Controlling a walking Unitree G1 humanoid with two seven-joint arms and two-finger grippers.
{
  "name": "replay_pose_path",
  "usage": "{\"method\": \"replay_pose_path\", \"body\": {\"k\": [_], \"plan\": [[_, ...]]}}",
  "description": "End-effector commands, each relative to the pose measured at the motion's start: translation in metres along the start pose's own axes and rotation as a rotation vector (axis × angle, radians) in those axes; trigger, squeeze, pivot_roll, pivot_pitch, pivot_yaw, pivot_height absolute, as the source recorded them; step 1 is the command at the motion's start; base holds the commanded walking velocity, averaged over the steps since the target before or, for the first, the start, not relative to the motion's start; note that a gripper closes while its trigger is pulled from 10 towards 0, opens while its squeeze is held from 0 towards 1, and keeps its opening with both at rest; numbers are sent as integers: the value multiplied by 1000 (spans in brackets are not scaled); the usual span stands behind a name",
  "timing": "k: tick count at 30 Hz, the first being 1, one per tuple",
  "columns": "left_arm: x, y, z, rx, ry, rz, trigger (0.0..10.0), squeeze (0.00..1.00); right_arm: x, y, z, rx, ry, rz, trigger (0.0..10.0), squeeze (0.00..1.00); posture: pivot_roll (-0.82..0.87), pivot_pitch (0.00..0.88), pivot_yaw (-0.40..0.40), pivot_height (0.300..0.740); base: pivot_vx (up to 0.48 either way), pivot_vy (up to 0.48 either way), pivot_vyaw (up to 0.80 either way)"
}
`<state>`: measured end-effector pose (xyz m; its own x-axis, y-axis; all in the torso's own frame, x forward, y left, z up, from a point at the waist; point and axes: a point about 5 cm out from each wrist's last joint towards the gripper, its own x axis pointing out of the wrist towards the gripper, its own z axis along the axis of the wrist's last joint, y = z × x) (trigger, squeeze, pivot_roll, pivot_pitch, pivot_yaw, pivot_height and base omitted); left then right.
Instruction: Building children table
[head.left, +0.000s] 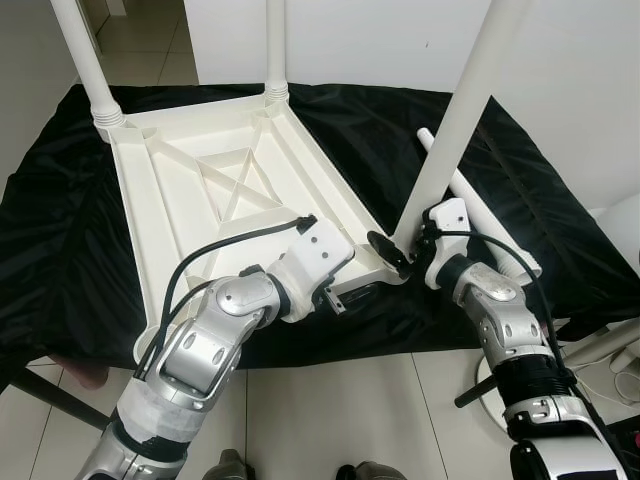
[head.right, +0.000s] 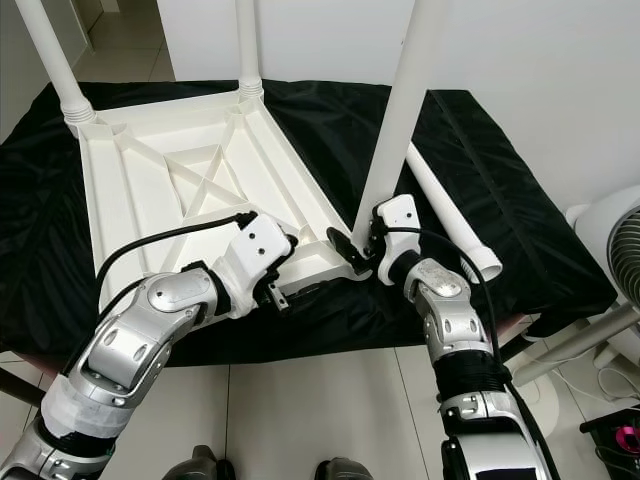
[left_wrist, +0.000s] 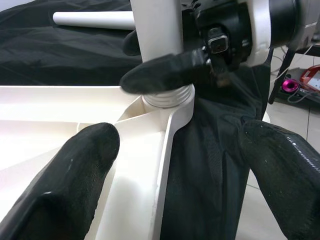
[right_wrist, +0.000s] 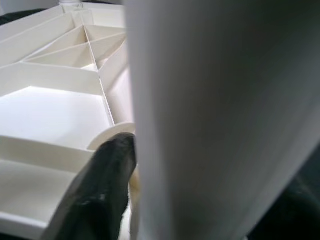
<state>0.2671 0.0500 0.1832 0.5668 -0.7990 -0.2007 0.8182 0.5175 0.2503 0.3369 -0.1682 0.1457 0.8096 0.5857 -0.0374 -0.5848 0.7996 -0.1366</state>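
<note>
A black cloth (head.left: 560, 240) covers the tabletop and spans most of the head frames from left to right. On it, left of centre, lies the white children's table (head.left: 170, 200) upside down, its ribbed underside showing as open compartments divided by diagonal braces; the compartments hold nothing. Two legs stand upright in its far corner sockets: one at the upper left (head.left: 85, 55) and one at top centre (head.left: 276, 45).

A third leg (head.left: 465, 105) rises from the near right corner socket, leaning toward the upper right of the frame. A loose fourth leg (head.right: 445, 210) lies flat on the cloth to the right of it.

The right pincer (head.left: 392, 250) is clenched around the base of the third leg just above the socket, one black finger (right_wrist: 102, 190) pressed against the tube beside the socket rim.

The left pincer (head.left: 345, 297) sits at the near edge of the children's table, its fingers (left_wrist: 75, 180) spread apart, released, one over the tabletop rim and one over the cloth.
</note>
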Motion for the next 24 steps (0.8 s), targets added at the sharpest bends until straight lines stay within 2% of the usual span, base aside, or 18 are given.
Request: {"method": "replay_pose_path", "body": {"k": [1,10,11,16,21,24], "plan": [[0,3,2,15,4,23,10000,0,0,2,-7,6,27,29,0,0,-57,28,-10,740,0,0,0],[0,3,3,19,4,22,10000,0,-2,0,-13,46,34,4,0,0,-59,28,-7,740,0,0,0],[0,3,3,20,4,21,10000,0,-2,-1,-14,76,29,-30,10000,0,-60,30,-11,740,0,0,0],[1,3,3,20,4,21,10000,0,0,1,-14,127,7,-122,10000,0,-62,31,-11,740,0,0,0],[1,2,3,17,3,20,10000,0,2,4,-15,125,-7,-186,10000,0,-62,31,-11,740,0,0,0],[1,2,2,14,0,27,10000,0,4,10,-15,152,-18,-337,10000,0,-66,35,-17,740,0,0,0]]}}
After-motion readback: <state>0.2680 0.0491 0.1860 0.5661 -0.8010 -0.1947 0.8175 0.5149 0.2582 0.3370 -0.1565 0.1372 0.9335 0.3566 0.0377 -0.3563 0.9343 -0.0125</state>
